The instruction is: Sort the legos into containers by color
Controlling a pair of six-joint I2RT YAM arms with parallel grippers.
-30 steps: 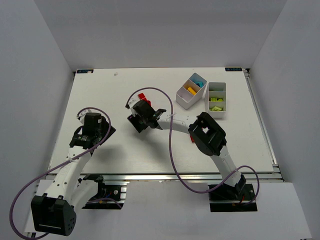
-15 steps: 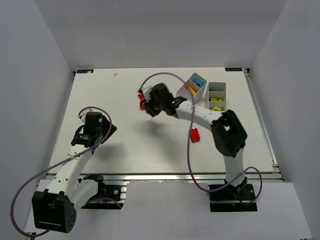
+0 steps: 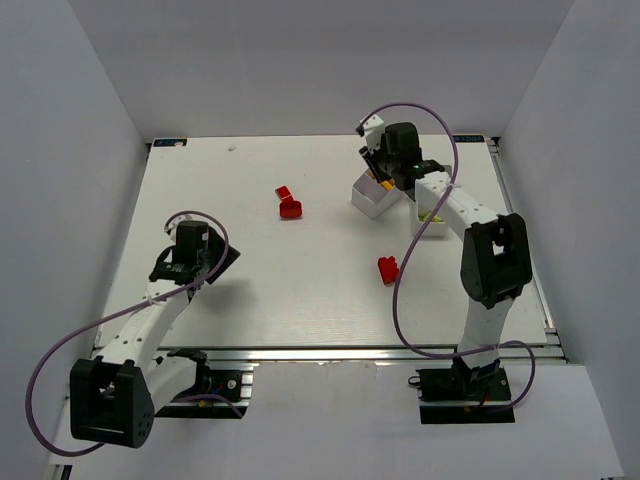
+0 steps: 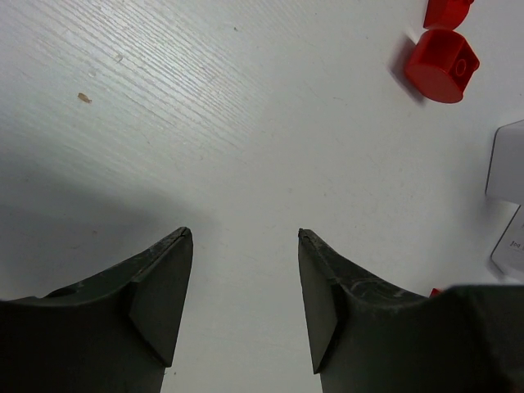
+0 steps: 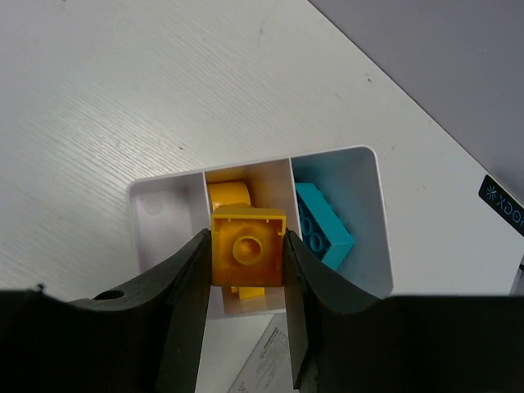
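My right gripper (image 5: 248, 255) is shut on a yellow lego (image 5: 248, 248), held just above the middle compartment of a white container (image 5: 360, 155). That compartment holds other yellow legos (image 5: 228, 192), and a cyan lego (image 5: 323, 233) lies in the one to its right. From the top, the right gripper (image 3: 385, 165) is over this container (image 3: 372, 203) at the back right. Three red legos (image 3: 284, 192) (image 3: 291, 209) (image 3: 388, 269) lie on the table. My left gripper (image 4: 243, 233) is open over bare table, with nothing between its fingers.
The second white container (image 3: 420, 228) with lime legos sits right of the first, mostly hidden under my right arm. The left wrist view shows two red legos (image 4: 442, 65) far ahead to the right and a container's edge (image 4: 508, 164).
My right arm has swung from beside the red legos at mid-table to over the container at the back right, its jaws closing on the way. The left arm has barely shifted.
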